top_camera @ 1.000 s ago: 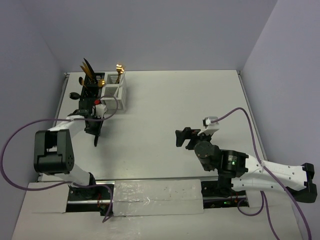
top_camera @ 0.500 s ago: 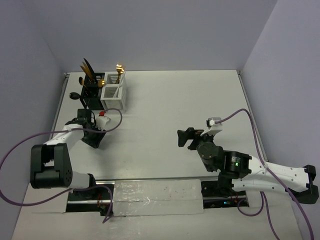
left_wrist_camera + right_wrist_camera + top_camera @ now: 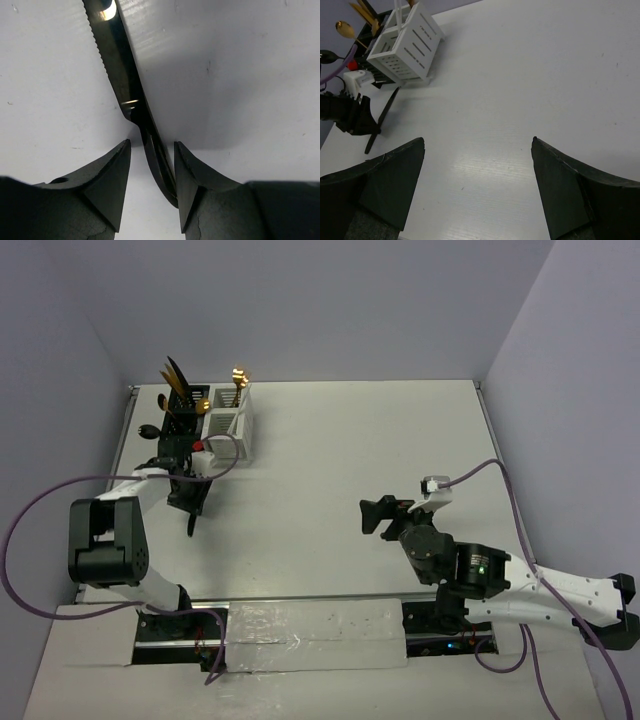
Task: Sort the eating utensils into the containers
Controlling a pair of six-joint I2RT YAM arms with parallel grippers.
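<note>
Btwn left jaws: glossy blk serrated knife (image 3: 119,75) on matte table (image 3: 240,75).

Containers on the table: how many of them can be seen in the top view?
2. The black container stands near the far left corner of the table; the white container is joined to its right side. No other seems hidden.

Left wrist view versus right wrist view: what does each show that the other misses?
Only left wrist: the serrated edge of the black knife, its handle between the parted fingers. Only right wrist: the white caddy, the black caddy next to it, a gold spoon, the right gripper open. Both: the left gripper, that knife lying on the white table.
</note>
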